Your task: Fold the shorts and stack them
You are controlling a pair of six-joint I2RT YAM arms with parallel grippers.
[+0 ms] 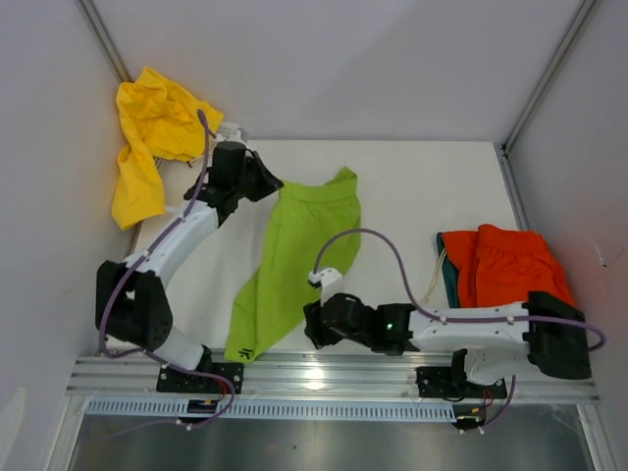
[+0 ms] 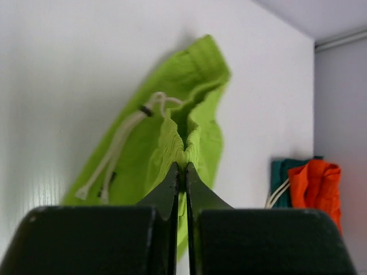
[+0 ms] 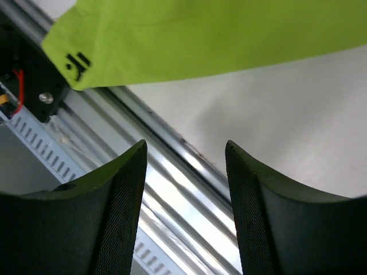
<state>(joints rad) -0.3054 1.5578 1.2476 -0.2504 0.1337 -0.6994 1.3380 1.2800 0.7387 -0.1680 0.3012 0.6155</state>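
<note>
The lime green shorts (image 1: 294,255) hang from my left gripper over the table middle, waist at the far end, a leg hem at the near edge. My left gripper (image 1: 267,184) is shut on their waistband; the left wrist view shows the fabric (image 2: 183,129) pinched at the fingertips, with the pale drawstring (image 2: 117,149) hanging. My right gripper (image 1: 312,329) is open and empty beside the near hem (image 3: 172,40), over the table's metal rail. Orange-red shorts (image 1: 515,263) lie folded on dark teal shorts (image 1: 449,280) at the right. Yellow shorts (image 1: 147,137) hang over the basket at the far left.
A white plastic basket (image 1: 228,130) stands at the far left corner, mostly covered by the yellow shorts. The metal rail (image 1: 334,371) runs along the near edge. Enclosure walls stand on the left, right and back.
</note>
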